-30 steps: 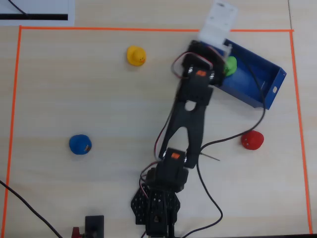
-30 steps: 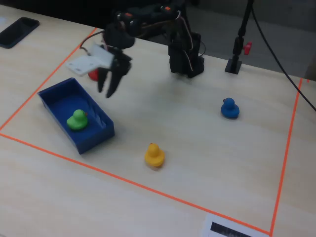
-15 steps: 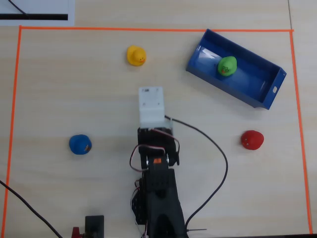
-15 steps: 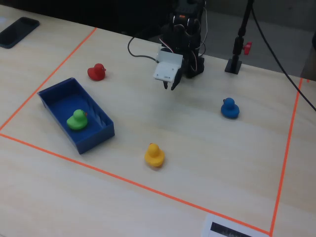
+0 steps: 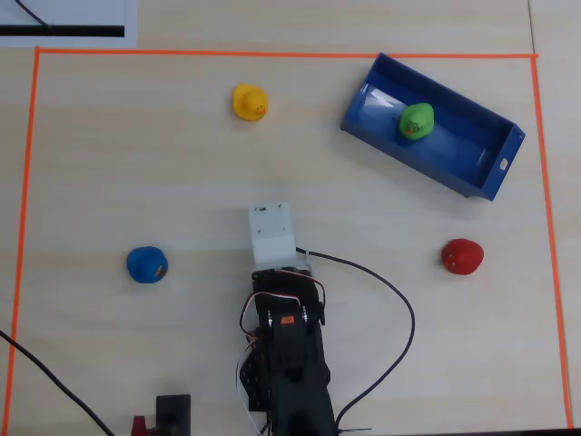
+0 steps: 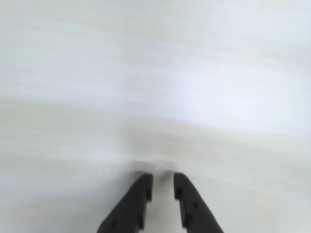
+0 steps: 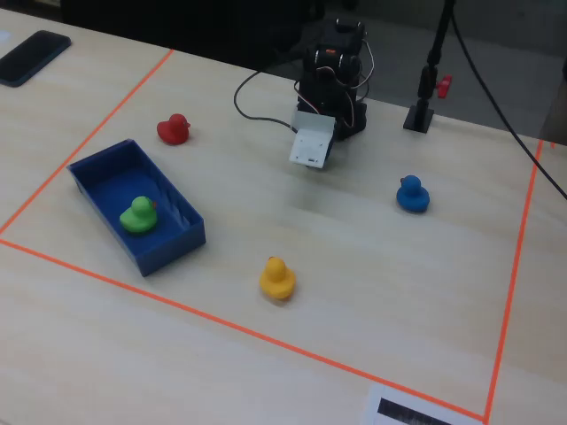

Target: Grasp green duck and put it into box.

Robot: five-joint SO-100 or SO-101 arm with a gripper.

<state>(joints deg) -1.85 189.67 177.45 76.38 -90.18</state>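
The green duck [image 5: 417, 121] sits inside the blue box [image 5: 454, 94] at the upper right of the overhead view; in the fixed view the duck [image 7: 138, 215] rests on the floor of the box [image 7: 168, 250] at the left. The arm is folded back near its base, with the white wrist housing [image 5: 272, 232] over the table's middle, far from the box. In the wrist view my gripper [image 6: 163, 182] points at bare table. Its black fingertips stand almost together with only a narrow gap and nothing between them.
A yellow duck [image 5: 250, 102], a blue duck [image 5: 146, 264] and a red duck [image 5: 462, 256] stand apart on the table. Orange tape [image 5: 27, 182] frames the work area. A black cable [image 5: 399, 309] loops to the right of the arm. A phone [image 7: 34, 55] lies outside the tape.
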